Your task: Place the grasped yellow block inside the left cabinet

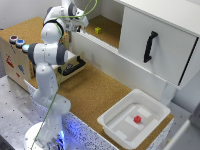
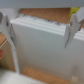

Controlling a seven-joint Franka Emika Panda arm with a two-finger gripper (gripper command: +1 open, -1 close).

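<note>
The yellow block (image 1: 98, 30) rests on the cork-brown floor of the left cabinet (image 1: 114, 26), apart from my gripper. My gripper (image 1: 83, 25) hangs at the cabinet's front edge, a little to the exterior view's left of the block. In the wrist view my gripper (image 2: 40, 30) is open, with one finger (image 2: 6, 27) at each side and nothing between them. The white cabinet wall (image 2: 40, 47) fills that view, with cork floor (image 2: 45, 12) beyond it. The block partly shows in the wrist view.
A white door with a black handle (image 1: 150, 46) closes the section at the exterior view's right. A light wooden box with coloured buttons (image 1: 15, 50) stands on the left. A black-handled drawer (image 1: 72, 67) sits by the arm. A white tray (image 1: 116, 129) holds a small red cube (image 1: 137, 119).
</note>
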